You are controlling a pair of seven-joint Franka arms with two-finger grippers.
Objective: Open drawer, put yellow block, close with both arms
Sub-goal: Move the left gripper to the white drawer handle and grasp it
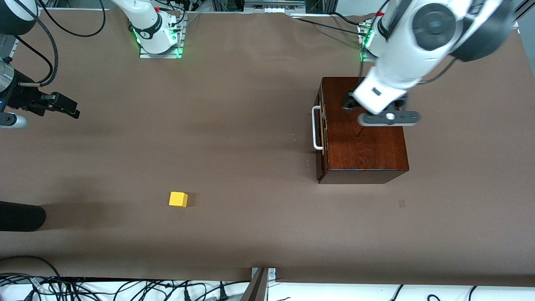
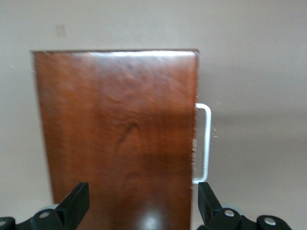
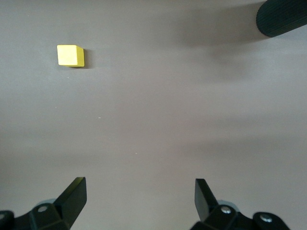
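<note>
Drawer (image 1: 320,127): fully shut in the dark mahogany box (image 1: 363,138), toward the left arm's end of the tabletop (image 1: 250,125). Its front faces the right arm's end and carries a white bar handle (image 1: 316,127).

Yellow block (image 1: 178,199): alone on bare tabletop, nearer the front camera than the box and well apart from it, toward the right arm's end.

Left hand (image 1: 372,109): over the box top, fingers (image 2: 76,203) spread wide, holding nothing.

Right hand (image 1: 54,104): over bare tabletop at the right arm's end, fingers (image 3: 72,196) wide apart, empty; this arm appears to wait.

Risks, as judged:
- Handle is thin and close to the drawer front; a misaligned finger could slip off or hit the box edge.
- Box looks unanchored; pulling the handle may drag the whole box unless the other arm braces it.
- Block is small; an off-centre pinch could push it away.
</note>
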